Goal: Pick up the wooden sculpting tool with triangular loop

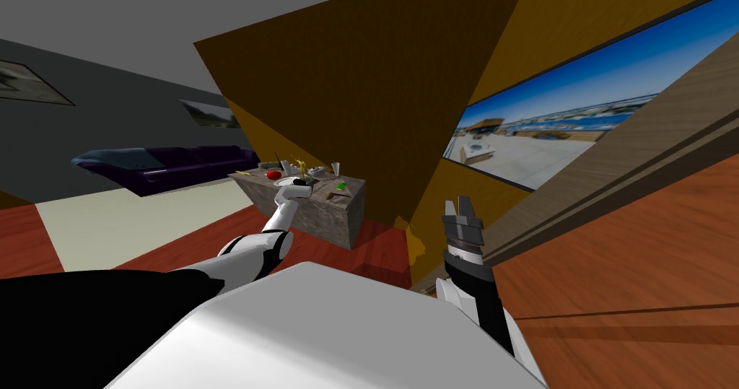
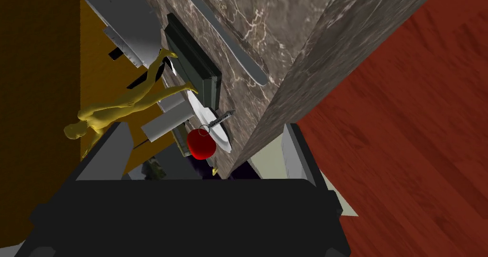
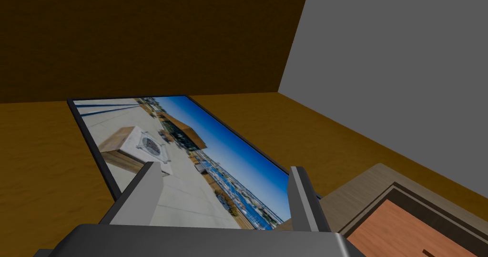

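Left gripper point(image 2: 205, 128), fingers spread and empty, at the table point(image 2: 286, 20) edge near a red apple point(image 2: 200, 144); right gripper point(image 1: 460, 208) likewise spread

Marble-patterned table point(image 1: 340, 217) bearing a red apple point(image 2: 200, 144) beside a white plate point(image 2: 221, 137), and a yellow figurine point(image 2: 119, 104); purple sofa point(image 1: 180, 162) beyond.

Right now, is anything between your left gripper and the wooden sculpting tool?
Nothing visible does. The left gripper hangs open beside the white plate; the brown tool lies apart on the same table, nearer its corner.
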Available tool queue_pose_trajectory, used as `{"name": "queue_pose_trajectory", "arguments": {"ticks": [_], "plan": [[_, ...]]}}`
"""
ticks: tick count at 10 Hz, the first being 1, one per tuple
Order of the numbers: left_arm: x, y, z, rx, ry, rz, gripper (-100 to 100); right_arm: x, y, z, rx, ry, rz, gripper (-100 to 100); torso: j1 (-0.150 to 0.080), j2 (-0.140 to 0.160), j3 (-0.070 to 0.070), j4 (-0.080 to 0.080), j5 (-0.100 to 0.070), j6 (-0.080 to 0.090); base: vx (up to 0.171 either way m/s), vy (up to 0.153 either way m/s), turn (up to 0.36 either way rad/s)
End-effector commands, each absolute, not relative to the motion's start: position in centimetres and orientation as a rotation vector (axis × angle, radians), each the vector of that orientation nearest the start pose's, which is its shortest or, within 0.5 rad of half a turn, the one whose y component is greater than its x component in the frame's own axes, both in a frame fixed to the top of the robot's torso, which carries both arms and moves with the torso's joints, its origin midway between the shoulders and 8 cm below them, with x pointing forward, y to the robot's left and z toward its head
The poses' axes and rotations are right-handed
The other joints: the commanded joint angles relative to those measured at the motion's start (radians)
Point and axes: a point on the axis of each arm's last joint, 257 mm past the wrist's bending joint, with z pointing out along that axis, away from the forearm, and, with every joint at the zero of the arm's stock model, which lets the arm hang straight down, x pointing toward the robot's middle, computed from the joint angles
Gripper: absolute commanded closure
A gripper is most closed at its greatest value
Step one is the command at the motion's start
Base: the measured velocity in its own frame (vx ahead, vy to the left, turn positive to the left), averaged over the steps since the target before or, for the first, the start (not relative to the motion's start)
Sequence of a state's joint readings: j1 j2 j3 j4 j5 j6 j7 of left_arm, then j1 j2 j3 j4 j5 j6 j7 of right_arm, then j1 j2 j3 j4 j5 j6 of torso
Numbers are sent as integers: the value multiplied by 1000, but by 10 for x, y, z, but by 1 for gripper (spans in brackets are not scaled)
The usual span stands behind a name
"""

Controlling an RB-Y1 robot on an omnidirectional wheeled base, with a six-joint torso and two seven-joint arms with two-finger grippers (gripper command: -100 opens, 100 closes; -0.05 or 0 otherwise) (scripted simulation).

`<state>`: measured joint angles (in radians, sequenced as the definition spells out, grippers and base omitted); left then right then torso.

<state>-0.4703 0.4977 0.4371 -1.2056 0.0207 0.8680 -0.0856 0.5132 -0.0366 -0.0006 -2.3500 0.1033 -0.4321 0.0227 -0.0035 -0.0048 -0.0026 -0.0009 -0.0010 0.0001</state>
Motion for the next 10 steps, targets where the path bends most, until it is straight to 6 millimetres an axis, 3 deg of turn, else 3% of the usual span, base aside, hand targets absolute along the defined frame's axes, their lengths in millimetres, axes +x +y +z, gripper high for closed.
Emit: {"name": "queue_pose_trajectory", "arguments": {"ticks": [1, 2, 3, 10], "plan": [[554, 576, -227, -1766, 1353, -331, -100, 343, -265, 37, 566, 710, 1205, 0, 0, 0, 0, 0, 0, 0, 57, -44, -29], [561, 571, -225, -1786, 1378, -330, -100, 343, -265, 37, 566, 710, 1205, 0, 0, 0, 0, 0, 0, 0, 58, -73, -55], [554, 571, -238, -1822, 1398, -306, -100, 343, -265, 37, 566, 710, 1205, 0, -1, 0, 0, 0, 0, 0, 54, -58, -21], [543, 544, -272, -1978, 1562, -220, -100, 343, -265, 37, 566, 710, 1205, 0, 0, 0, 0, 0, 0, 0, 56, -37, -32]]}}
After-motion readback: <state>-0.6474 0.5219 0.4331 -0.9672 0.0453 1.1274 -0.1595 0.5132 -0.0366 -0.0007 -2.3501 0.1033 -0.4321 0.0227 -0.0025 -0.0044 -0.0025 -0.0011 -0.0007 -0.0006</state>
